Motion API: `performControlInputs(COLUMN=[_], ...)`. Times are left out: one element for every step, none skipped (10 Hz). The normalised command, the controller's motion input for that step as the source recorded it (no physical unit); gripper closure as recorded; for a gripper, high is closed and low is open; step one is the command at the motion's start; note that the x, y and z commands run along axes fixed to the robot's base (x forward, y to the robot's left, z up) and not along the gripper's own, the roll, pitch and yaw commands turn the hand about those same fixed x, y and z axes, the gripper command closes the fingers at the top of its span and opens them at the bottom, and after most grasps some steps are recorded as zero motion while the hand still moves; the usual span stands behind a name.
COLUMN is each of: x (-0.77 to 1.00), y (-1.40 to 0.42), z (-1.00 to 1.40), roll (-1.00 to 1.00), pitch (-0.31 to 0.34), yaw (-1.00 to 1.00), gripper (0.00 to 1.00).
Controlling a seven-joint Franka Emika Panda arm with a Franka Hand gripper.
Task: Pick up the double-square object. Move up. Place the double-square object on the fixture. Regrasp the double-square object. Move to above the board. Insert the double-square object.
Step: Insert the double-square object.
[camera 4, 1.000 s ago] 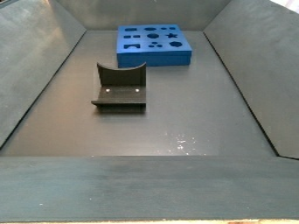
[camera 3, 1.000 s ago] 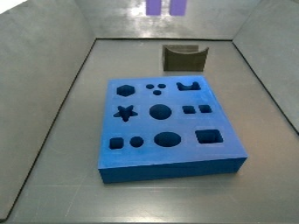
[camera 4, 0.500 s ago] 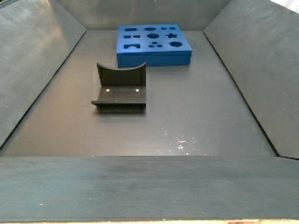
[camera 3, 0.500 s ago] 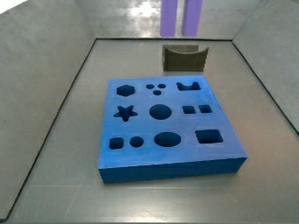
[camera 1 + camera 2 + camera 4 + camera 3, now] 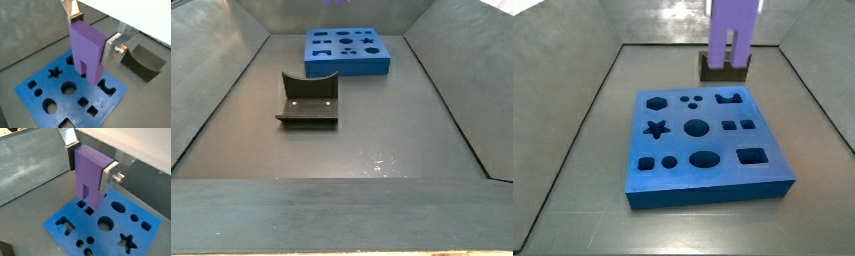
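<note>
Above the board (image 5: 70, 95) the pincer (image 5: 93, 35) is clenched on the double-square object (image 5: 87, 52), its silver fingers (image 5: 113, 46) pressed to the two opposite sides of the block in both wrist views, prongs pointing down. Compared with a second ago, a side view shows the light-purple piece (image 5: 732, 35) hanging much lower in the frame: then only the prong tips peeked in at the top edge, now most of its length is visible in front of the fixture (image 5: 724, 68). I read that as the carry toward the board being well under way, with insertion not yet begun, since the prongs are clearly apart from the blue surface (image 5: 107, 225). The fixture (image 5: 307, 100) stands empty on the grey floor, well apart from the board (image 5: 345, 52), so regrasping looks finished. Around the target lie many other cut-outs, such as the star (image 5: 656, 128) and the circles, and the paired square holes (image 5: 738, 125) are small, so the prongs would need careful alignment. Nothing stands between piece and board.
</note>
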Motion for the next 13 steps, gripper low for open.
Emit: performControlInputs(x=[0.35, 0.36, 0.38, 0.38, 0.31, 0.23, 0.21, 0.17, 0.07, 0.03, 0.00, 0.00, -0.01], y=[-0.09, -0.10, -0.10, -0.11, -0.12, -0.13, -0.15, -0.13, 0.00, 0.00, -0.16, -0.30, -0.11], z=[-0.49, -0.50, -0.50, -0.48, -0.51, -0.47, -0.43, -0.49, -0.18, -0.01, -0.30, -0.36, -0.10], roll=[0.22, 0.26, 0.27, 0.25, 0.15, 0.11, 0.07, 0.06, 0.00, 0.00, 0.00, 0.04, 0.00], pitch=[0.000, 0.000, 0.000, 0.000, -0.054, -0.051, -0.049, -0.060, -0.054, 0.000, -0.077, -0.066, -0.137], yaw=[0.07, 0.06, 0.07, 0.07, 0.06, 0.08, 0.09, 0.07, 0.09, 0.00, 0.12, 0.21, 0.13], gripper=[1.00, 1.00, 1.00, 1.00, 1.00, 1.00, 1.00, 1.00, 1.00, 1.00, 1.00, 1.00, 1.00])
